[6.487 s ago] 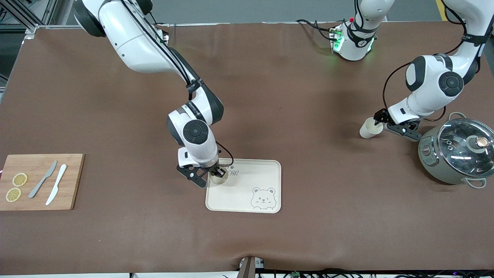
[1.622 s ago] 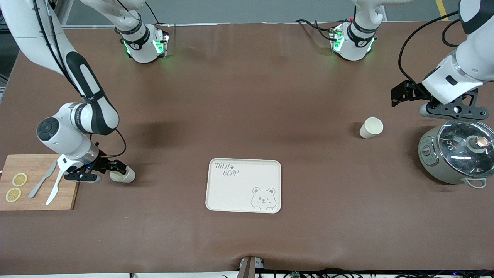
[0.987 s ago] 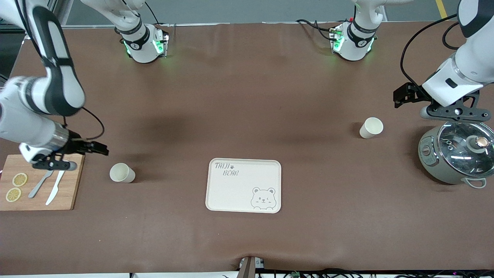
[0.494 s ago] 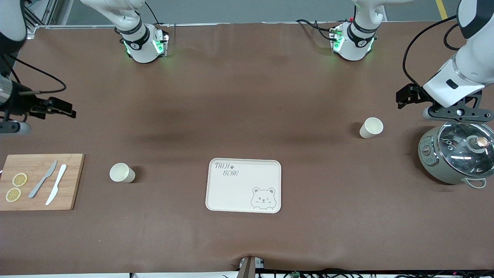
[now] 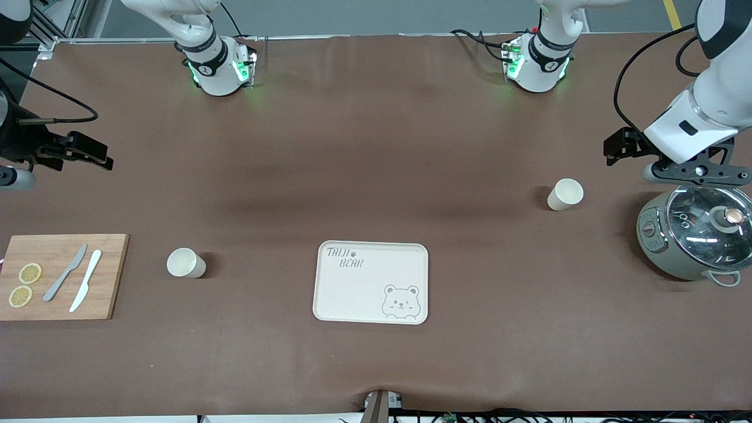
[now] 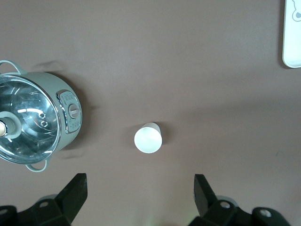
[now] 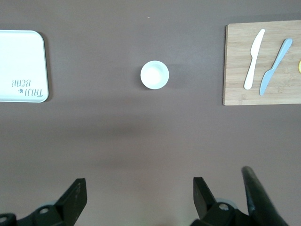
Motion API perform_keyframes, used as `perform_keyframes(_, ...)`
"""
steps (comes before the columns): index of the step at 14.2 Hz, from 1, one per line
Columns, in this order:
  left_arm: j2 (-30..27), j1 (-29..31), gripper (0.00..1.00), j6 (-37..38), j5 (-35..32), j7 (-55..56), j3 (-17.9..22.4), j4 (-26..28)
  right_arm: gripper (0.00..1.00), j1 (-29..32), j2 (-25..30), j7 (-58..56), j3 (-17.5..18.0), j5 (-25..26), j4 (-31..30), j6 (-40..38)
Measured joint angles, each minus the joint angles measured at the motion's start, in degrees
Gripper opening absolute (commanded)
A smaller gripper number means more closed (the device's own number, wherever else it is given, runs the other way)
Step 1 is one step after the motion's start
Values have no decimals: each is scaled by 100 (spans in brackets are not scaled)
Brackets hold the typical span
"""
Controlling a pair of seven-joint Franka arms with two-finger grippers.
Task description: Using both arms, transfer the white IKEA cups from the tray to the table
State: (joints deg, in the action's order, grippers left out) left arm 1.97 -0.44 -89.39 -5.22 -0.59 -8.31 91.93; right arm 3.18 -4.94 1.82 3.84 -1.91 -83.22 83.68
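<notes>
Two white cups are seen standing upright on the brown worktop [image 5: 376, 364], well apart from each other and both off the tray [image 5: 371, 282], which lies at lower centre of the front view. One cup [image 5: 186, 263] is found at the lower left of that view, between the tray and the cutting board [image 5: 61, 277], toward the right arm's end of the worktop. The other cup [image 5: 566, 194] is placed at the middle right, near the pot [image 5: 696, 237] and farther from the front camera than the tray. Neither cup is touched by anything.

The right hand [image 5: 88, 154] is held at the left edge of the front view, raised over bare worktop and well apart from the first cup. In the right wrist view its fingers [image 7: 75, 197] are spread wide with nothing between them, and that cup [image 7: 154, 75] is seen from above, between the tray [image 7: 22, 66] and the board [image 7: 261, 63].

The left hand [image 5: 617, 147] is held at the right edge of the front view, over the worktop just beside the pot. In the left wrist view its fingers [image 6: 77, 190] are likewise spread wide and empty, with the second cup [image 6: 148, 139] near the pot [image 6: 35, 125].

Two knives [image 5: 76, 280] and two lemon slices [image 5: 24, 284] are laid on the board
</notes>
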Motion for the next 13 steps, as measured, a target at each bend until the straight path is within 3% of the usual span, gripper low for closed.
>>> perform_keyframes(13,0,-1,100,0,0,-1,-3,-1,100,47,-28,5,-80,191,142,13)
